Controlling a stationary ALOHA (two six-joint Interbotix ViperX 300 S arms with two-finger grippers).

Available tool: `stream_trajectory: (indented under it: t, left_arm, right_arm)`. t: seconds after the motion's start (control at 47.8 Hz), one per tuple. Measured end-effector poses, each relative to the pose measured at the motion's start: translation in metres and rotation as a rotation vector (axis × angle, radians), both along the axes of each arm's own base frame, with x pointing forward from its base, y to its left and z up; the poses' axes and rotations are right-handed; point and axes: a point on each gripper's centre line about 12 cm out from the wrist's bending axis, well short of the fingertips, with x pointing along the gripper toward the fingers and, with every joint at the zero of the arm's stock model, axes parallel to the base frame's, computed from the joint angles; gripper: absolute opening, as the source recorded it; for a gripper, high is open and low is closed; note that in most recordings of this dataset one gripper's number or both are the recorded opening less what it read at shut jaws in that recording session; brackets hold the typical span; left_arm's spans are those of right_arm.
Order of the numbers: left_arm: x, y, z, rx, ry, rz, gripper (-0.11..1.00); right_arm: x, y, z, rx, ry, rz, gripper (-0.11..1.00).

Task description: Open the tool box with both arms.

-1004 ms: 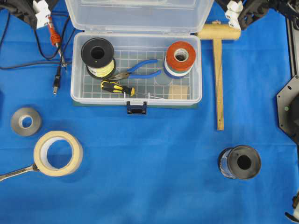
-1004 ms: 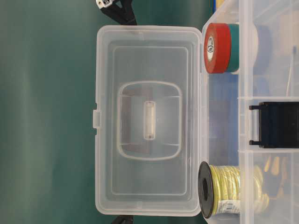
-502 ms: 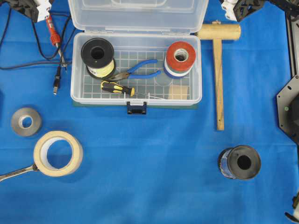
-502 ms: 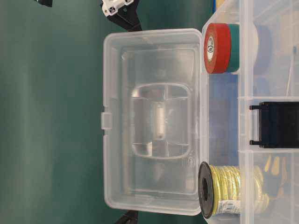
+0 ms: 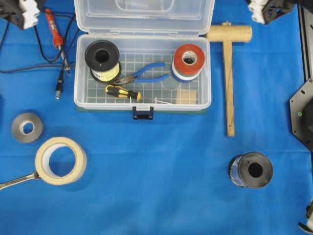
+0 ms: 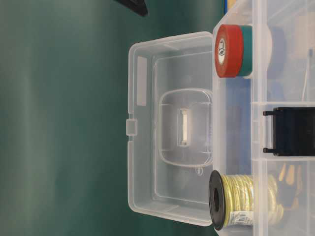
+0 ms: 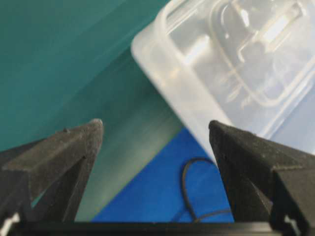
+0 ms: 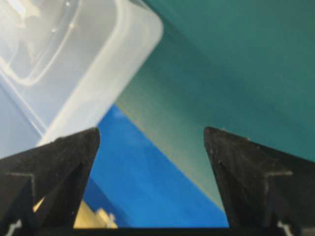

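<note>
The clear plastic tool box (image 5: pixel 142 104) stands open at the back middle of the blue cloth. Its lid (image 5: pixel 144 17) leans back past upright, and its dark blue latch (image 5: pixel 143 113) hangs at the front. In the table-level view the lid (image 6: pixel 170 128) tilts away from the base. My left gripper (image 7: pixel 155 129) is open and empty, just off the lid's left corner (image 7: pixel 162 59). My right gripper (image 8: pixel 151 132) is open and empty, beside the lid's right corner (image 8: pixel 142 29). Neither touches the box. Overhead, the left arm (image 5: pixel 23 11) and right arm (image 5: pixel 266 9) show only at the top corners.
Inside the box lie a yellow wire spool (image 5: pixel 102 59), pliers (image 5: pixel 146 73), a screwdriver (image 5: pixel 122 91) and stacked tape rolls (image 5: pixel 189 61). A wooden mallet (image 5: pixel 228 73) lies right of it, a soldering iron (image 5: pixel 53 27) left. Tape rolls (image 5: pixel 61 160), a wrench (image 5: pixel 14 182) and a black spool (image 5: pixel 250 170) lie in front.
The lid has swung further back. Both grippers have pulled away from it, outward toward the top corners, and stay open.
</note>
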Motion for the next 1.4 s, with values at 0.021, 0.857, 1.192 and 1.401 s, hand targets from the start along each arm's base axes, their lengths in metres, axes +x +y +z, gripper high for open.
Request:
stream_trajectory:
  t: [0.021, 0.857, 1.192, 1.401]
  left_arm:
    - [-0.002, -0.001, 0.001, 0.001, -0.001, 0.003, 0.85]
    - [-0.013, -0.068, 0.011, -0.045, -0.024, -0.171, 0.85]
    - [0.001, -0.119, 0.003, -0.093, 0.033, -0.433, 0.85]
    - [0.008, -0.150, 0.002, -0.097, 0.055, -0.597, 0.85]
  right_arm:
    - [-0.002, 0.001, 0.001, -0.001, 0.001, -0.001, 0.85]
    - [0.002, 0.056, 0.003, 0.051, 0.022, 0.151, 0.85]
    - [0.028, 0.131, 0.002, 0.081, 0.053, 0.475, 0.85]
    - [0.037, 0.163, -0.002, 0.093, 0.083, 0.618, 0.85]
